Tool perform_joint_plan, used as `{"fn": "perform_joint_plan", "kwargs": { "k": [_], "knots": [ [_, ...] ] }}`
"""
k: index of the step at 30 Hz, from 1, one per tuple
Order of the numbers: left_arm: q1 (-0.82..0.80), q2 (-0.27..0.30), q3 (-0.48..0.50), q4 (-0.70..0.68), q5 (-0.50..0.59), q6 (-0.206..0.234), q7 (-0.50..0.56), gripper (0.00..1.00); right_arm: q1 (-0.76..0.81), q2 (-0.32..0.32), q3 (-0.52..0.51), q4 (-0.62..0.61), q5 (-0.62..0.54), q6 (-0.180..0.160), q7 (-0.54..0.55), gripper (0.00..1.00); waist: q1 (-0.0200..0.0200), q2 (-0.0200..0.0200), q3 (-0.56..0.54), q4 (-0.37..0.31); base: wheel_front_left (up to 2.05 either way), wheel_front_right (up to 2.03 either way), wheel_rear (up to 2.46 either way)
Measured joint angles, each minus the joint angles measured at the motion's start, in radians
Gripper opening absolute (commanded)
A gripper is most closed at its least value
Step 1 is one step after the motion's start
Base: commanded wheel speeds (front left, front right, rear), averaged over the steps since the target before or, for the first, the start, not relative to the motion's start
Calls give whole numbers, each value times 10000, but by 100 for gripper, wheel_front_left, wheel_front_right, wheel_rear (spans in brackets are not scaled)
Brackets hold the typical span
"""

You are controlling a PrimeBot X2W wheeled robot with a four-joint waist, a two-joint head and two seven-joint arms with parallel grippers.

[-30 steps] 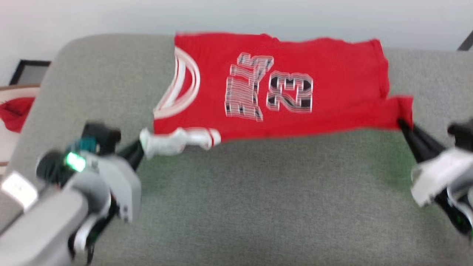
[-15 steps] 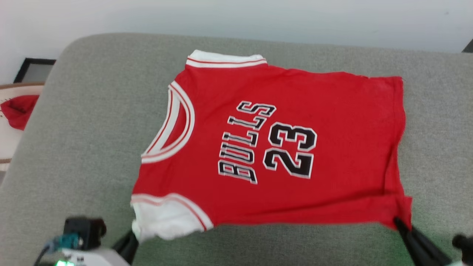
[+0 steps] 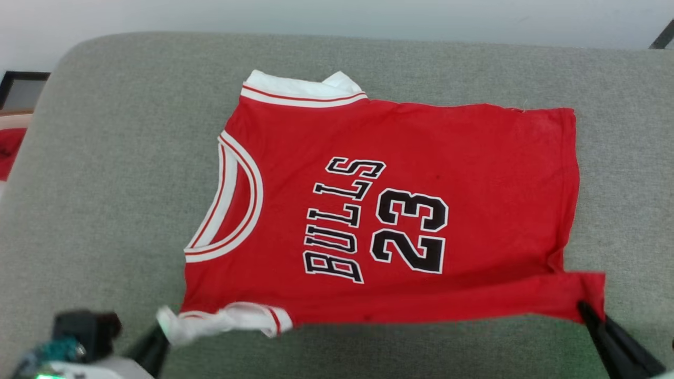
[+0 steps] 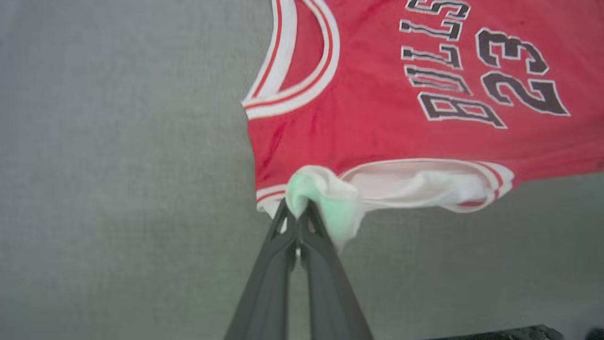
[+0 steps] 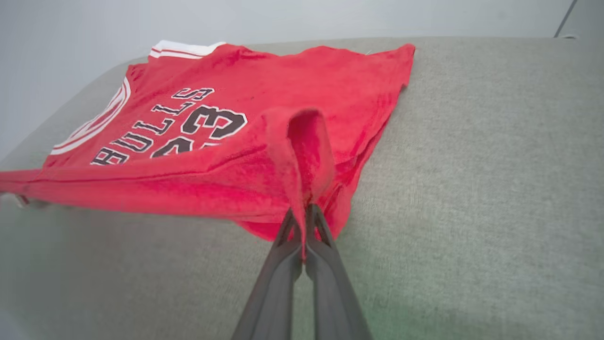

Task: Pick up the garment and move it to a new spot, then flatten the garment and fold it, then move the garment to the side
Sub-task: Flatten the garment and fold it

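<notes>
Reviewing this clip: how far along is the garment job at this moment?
Done: the small red BULLS 23 T-shirt with white sleeves lies mostly spread, print up, on the grey fabric cushion. In hand: the left gripper is shut on its near white sleeve, the right gripper on its near hem corner, with that edge taut. Left: no fold is made yet, nor the move aside.

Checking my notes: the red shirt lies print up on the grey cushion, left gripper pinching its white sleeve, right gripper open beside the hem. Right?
Not quite: the right gripper is shut on the shirt's red hem corner, as the right wrist view shows. The rest stands.
</notes>
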Motion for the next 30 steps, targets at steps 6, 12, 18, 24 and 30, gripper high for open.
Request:
{"fn": "perform_joint_plan", "kwargs": {
  "k": [6, 12, 18, 24, 30],
  "knots": [
    [-1900, 1076, 247, -23, 1183, -451, 1281, 0, -1785, 347, -278, 173, 125, 2, 1398, 0, 0, 0, 146, -150, 0, 0, 0],
    [-4290, 407, 128, 1350, 2412, -2297, 2771, 0, -3621, 965, -313, 1151, -111, 2, 2754, 0, 0, 0, 488, -277, 0, 0, 0],
    [-5992, -1193, -441, 3722, 2880, -4050, 3804, 0, -4608, 1561, -426, 1885, -366, 0, 3588, 0, 0, 0, 960, -384, 0, 0, 0],
    [-6847, -2326, -840, 5845, 2683, -5227, 4521, 0, -5044, 1779, -430, 2301, -625, 0, 4136, 0, 0, 0, 1449, -504, 0, 0, 0],
    [-7267, -3049, -963, 7143, 2236, -5726, 5066, 28, -5430, 1835, -360, 2376, -704, 2, 4736, 0, 0, 0, 1764, -599, 0, 0, 0]
  ]
}}
